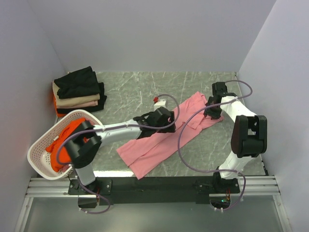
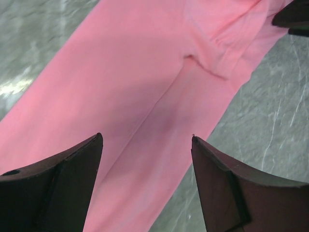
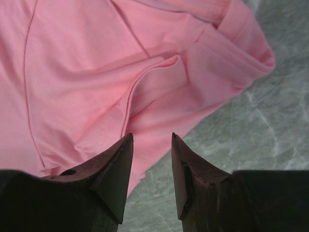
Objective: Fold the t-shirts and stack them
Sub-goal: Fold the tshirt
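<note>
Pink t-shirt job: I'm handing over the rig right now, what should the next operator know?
Left gripper: open over the pink t-shirt, at its middle, empty.
Right gripper: open at its far-right end, empty.
Done: folded stack at far left, black on top; pink lies as a long strip.
To do: finish folding it, stack it; orange-red shirt waits in the basket.

The top view looks down from above and behind the arm bases, facing the far wall, far enough back to take in the whole table (image 1: 130, 92); the left wrist camera sits close over the middle of the pink t-shirt (image 1: 149, 154), looking down and toward the far right past the left gripper (image 2: 147, 140); the right wrist camera hangs closer still over the shirt's far right end, looking steeply down past the right gripper (image 3: 152, 137); all three views share that shirt and the marbled tabletop.
</note>
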